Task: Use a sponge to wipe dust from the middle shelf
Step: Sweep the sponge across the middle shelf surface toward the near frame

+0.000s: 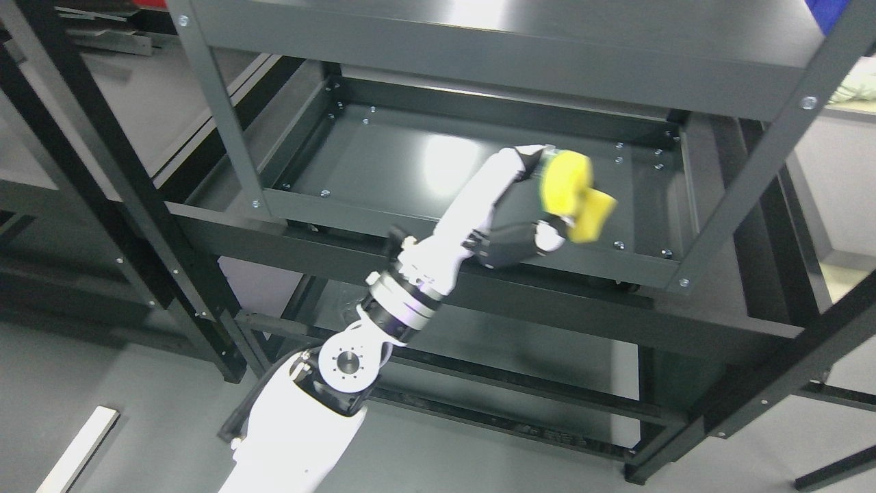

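Dark grey painted metal on the middle shelf (383, 157), smooth and glossy enough to throw back a bright glare. The sponge (575, 195) looks soft, matt yellow foam. The left hand (527, 219) shows smooth white and dark plastic shells, with a faint sheen.

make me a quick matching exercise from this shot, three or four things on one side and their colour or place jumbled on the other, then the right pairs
Things:
1. sponge
2. left robot hand
3. middle shelf
4. white strip

Descriptions:
A. dark grey metal tray with screws along its edges
B. lying on the floor at the lower left
C. yellow, held over the right part of the shelf
D. white and dark, at the end of a white forearm, closed around something

Pairs: 1-C, 2-D, 3-A, 4-B
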